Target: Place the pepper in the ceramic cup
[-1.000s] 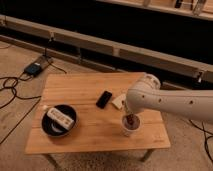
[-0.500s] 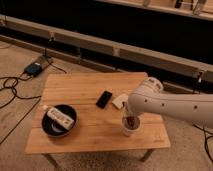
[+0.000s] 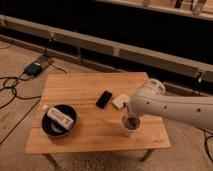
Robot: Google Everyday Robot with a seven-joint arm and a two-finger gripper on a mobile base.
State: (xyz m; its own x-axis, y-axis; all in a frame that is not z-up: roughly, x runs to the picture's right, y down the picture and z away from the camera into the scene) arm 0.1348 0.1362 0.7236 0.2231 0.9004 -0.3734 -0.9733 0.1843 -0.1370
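The pale ceramic cup (image 3: 129,127) stands on the wooden table (image 3: 90,125) near its right front. My gripper (image 3: 131,120) hangs straight down over the cup's mouth, at the end of the white arm that comes in from the right. A dark red-brown shape, the pepper (image 3: 131,122), shows at the cup's opening right under the gripper. The arm's wrist hides the top of the gripper.
A flat black phone (image 3: 104,99) and a small white pad (image 3: 120,101) lie just left of and behind the cup. A wide black bowl (image 3: 58,120) with a white remote-like bar sits at the table's left front. Cables and a power unit (image 3: 35,67) lie on the floor at left.
The arm's elbow has swung slightly right and back. The gripper has stayed over the cup.
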